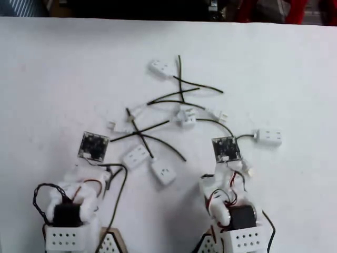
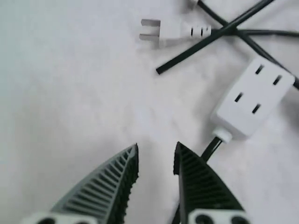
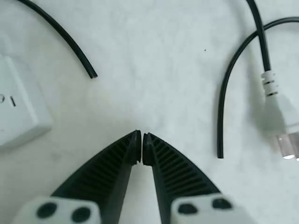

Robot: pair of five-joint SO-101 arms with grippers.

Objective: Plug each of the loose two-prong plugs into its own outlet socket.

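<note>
Several white outlet sockets and two-prong plugs on black cords lie scattered mid-table. My left gripper [image 2: 156, 150] hovers open and empty over bare tabletop. Ahead of it lie a white plug [image 2: 163, 30], prongs bare, and a socket [image 2: 252, 98]. The same plug [image 1: 113, 125] and socket [image 1: 136, 156] lie just beyond the left arm [image 1: 93, 145]. My right gripper [image 3: 141, 141] is shut on nothing, low over the table. To one side of it is a socket [image 3: 14, 112], to the other a plug [image 3: 280, 126]. The right arm [image 1: 226, 149] stands between a socket [image 1: 164, 173] and another socket [image 1: 268, 136].
More sockets [image 1: 160, 68] [image 1: 187, 117] and a plug [image 1: 218, 114] lie farther back among crossed black cords [image 1: 179, 95]. A loose cord end [image 3: 93, 74] lies ahead of the right gripper. The white table [image 1: 52, 79] has free room at the left, right and far side.
</note>
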